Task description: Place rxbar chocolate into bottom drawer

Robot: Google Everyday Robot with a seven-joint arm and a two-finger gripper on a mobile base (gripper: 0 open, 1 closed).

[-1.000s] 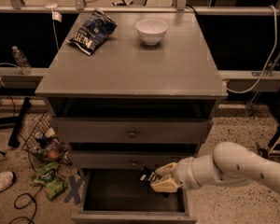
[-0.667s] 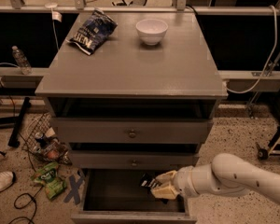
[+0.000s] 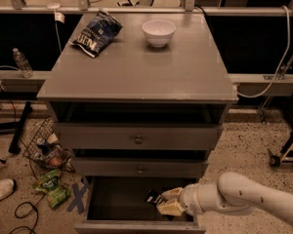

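Observation:
My gripper (image 3: 167, 202) reaches in from the lower right on a white arm and is inside the open bottom drawer (image 3: 136, 226), near its right side. It is shut on the rxbar chocolate (image 3: 155, 198), a small black bar that sticks out to the left of the pale fingers (image 3: 171, 207). The bar hangs over the drawer's dark interior; I cannot tell whether it touches the floor of the drawer. The bottom drawer is pulled out towards me, below two shallower drawers with round knobs.
On the cabinet top (image 3: 136, 67) lie a dark blue chip bag (image 3: 96, 32) at the back left and a white bowl (image 3: 158, 32) at the back middle. Litter, a green packet (image 3: 51, 186) and a shoe (image 3: 0, 189) lie on the floor at the left.
My gripper with the bar has moved lower and a little to the left, deeper into the open bottom drawer.

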